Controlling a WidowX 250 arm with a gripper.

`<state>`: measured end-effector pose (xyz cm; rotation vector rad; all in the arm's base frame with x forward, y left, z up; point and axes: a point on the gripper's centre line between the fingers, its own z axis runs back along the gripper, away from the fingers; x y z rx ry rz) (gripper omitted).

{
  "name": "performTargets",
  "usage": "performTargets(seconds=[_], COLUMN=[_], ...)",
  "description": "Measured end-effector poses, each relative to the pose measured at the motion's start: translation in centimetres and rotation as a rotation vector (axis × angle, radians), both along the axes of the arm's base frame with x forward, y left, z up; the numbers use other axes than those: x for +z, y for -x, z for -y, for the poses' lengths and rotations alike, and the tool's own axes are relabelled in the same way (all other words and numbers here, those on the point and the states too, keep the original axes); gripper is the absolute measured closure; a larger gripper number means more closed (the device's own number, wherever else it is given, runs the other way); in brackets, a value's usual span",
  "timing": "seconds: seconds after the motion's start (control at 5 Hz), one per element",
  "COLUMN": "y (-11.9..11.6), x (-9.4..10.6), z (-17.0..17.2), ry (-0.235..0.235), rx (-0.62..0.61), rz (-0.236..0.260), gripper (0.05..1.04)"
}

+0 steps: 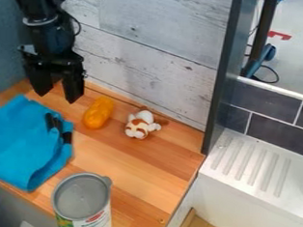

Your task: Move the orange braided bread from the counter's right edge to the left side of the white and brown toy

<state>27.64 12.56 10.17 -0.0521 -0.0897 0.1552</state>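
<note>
The black gripper (56, 97) hangs at the upper left over the wooden counter, its two fingers apart with nothing between them. Just right of it lies an orange, oblong object (99, 113). Farther right is a small white and brown plush toy (140, 124). A folded blue cloth (24, 144) lies below the gripper at the left, with a black clip-like item (58, 127) on its right part. A closed can (84, 203) with a grey lid stands upright at the counter's front edge.
A wooden counter (138, 168) bears these things. Behind it rises a whitish plank wall (152, 43). A dark upright panel (222, 76) borders the counter's right side, with a white ridged drainboard (251, 162) beyond and dark tiles (276, 128) behind that.
</note>
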Motion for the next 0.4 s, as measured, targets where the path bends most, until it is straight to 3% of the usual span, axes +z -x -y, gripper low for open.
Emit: performTargets(seconds=[0.4], y=[4.7], x=[2.3], z=[3.6], ry=[0.022], rx=[-0.157], rz=[-0.019], gripper=[0.076])
